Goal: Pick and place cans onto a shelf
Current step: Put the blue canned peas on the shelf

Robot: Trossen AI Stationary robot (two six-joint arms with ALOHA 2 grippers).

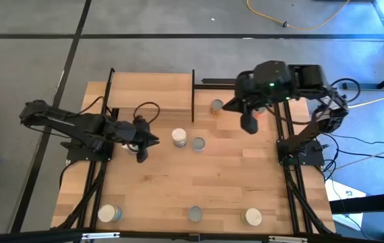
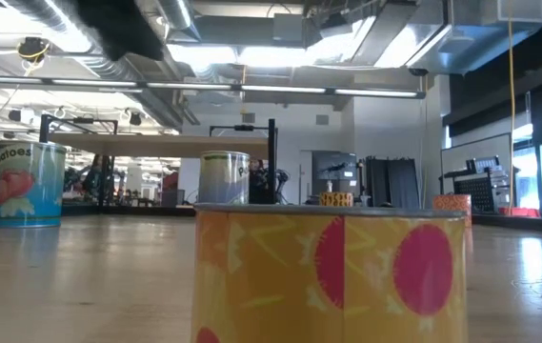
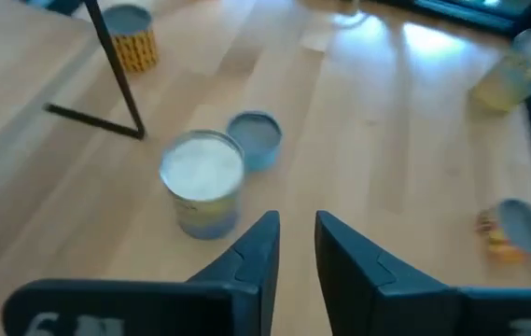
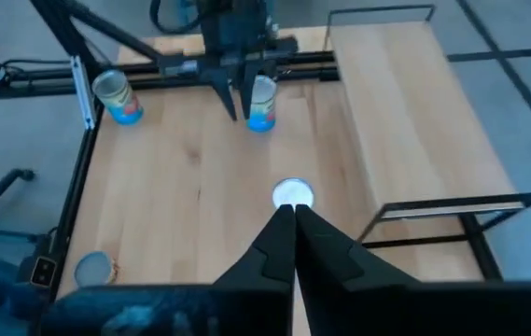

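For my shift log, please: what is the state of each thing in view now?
Shelf: bare, no can on it.
Cans: upright on the table, none held.
Left gripper: fingers slightly apart, empty.
Right gripper: fingers shut, empty.

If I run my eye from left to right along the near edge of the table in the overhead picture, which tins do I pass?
A cream-topped tin with a blue side → a small grey-topped tin → a cream-topped tin with a yellow side.
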